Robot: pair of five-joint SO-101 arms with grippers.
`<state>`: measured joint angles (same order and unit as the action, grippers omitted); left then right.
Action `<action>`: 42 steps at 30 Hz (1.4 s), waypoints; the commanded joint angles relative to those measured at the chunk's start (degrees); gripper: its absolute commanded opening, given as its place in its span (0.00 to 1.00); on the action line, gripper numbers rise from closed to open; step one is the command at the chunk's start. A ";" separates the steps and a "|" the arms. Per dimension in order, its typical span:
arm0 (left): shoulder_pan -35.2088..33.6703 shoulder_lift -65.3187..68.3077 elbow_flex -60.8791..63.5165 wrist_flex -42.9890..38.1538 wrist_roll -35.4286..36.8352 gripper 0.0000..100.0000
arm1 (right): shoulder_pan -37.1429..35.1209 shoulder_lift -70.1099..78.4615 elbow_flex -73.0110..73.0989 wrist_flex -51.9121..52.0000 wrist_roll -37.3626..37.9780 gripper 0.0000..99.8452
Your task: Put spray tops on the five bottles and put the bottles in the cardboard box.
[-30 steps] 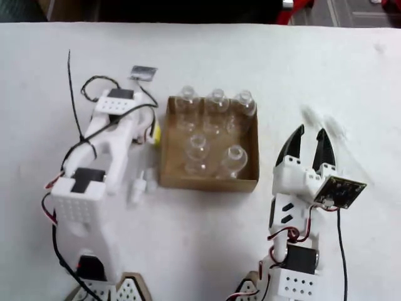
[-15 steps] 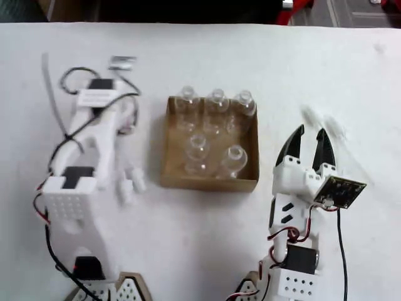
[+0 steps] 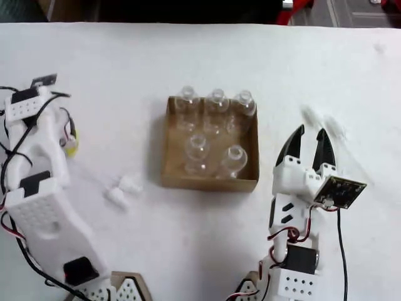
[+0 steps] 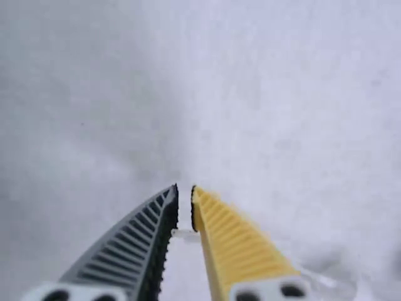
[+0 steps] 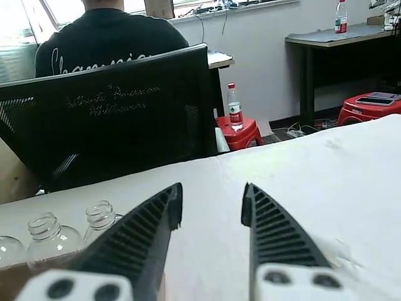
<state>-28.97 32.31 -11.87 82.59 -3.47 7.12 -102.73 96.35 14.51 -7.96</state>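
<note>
I see the big white table [image 3: 207,56] with everything on it. My left arm [image 3: 37,188] is the biggest thing there. It stands at the left edge of the table, well apart from the box. Its gripper [image 4: 185,188] has one grey finger and one yellow finger [image 4: 232,244]. They are pressed almost together, with just a thin slit between them. A thin pale bit crosses that slit, and I cannot tell what it is. The gripper hangs over bare table.

My right arm [image 3: 294,213] is at the near right. Its gripper [image 3: 310,132] points to the far side, just to the right of the box. Its two black fingers [image 5: 150,219] are spread wide, with nothing between them.

The cardboard box [image 3: 207,183] sits in the middle of the table, between the two arms. The five bottles [image 3: 217,99] stand upright inside it. Three are in a row along the far wall and two are nearer to me. They are clear, and their necks are open at the top.

Two small white spray tops [image 3: 122,189] lie on the table just left of the box, near its near corner. They lie close together. Some small clear pieces [image 3: 319,119] lie on the table just past the tips of the right gripper.
</note>
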 commanded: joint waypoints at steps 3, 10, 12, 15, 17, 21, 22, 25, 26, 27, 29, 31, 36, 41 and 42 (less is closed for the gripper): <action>-3.91 -7.16 -3.43 6.42 -5.19 0.17 | -0.57 -0.04 0.44 0.22 0.62 0.13; -0.92 -22.37 -3.34 16.26 -18.64 0.22 | -0.66 -0.04 0.44 0.31 0.62 0.13; 2.15 -26.95 -2.90 18.64 -25.67 0.22 | -0.66 -0.04 0.44 0.31 0.62 0.13; 6.55 -31.96 -2.73 19.25 -36.22 0.22 | -0.66 -0.04 0.44 0.31 0.62 0.13; 8.92 -32.92 -2.73 18.90 -43.60 0.22 | -0.66 -0.04 0.44 0.31 0.62 0.13; 14.55 -32.57 0.44 18.11 -57.67 0.22 | -0.66 -0.04 0.44 0.31 0.62 0.13; 16.66 -32.48 3.43 17.41 -62.15 0.22 | -0.66 -0.04 0.44 0.31 0.62 0.13; 22.73 -32.13 13.01 14.51 -72.18 0.22 | -0.66 -0.04 0.44 0.31 0.62 0.13; 24.57 -32.22 15.74 12.48 -73.32 0.22 | -0.66 -0.04 0.44 0.31 0.62 0.13; 26.07 -32.40 18.29 10.20 -74.02 0.22 | -0.66 -0.04 0.44 0.31 0.62 0.13; 28.26 -33.01 22.33 5.89 -75.16 0.22 | -0.66 -0.04 0.44 0.31 0.62 0.13; 29.76 -33.54 25.49 2.73 -77.45 0.22 | -0.66 -0.04 0.44 0.57 0.62 0.13; 31.52 -33.63 32.09 -4.22 -82.11 0.22 | -0.66 -0.04 0.44 0.84 0.62 0.13; 31.43 -33.63 36.40 -11.08 -82.55 0.22 | -0.66 -0.04 0.44 0.84 0.62 0.13; 31.25 -33.63 36.84 -11.78 -82.64 0.22 | -0.66 -0.04 0.44 0.84 0.62 0.13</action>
<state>2.15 2.24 23.91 74.77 -85.49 7.12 -102.73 96.35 15.21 -7.96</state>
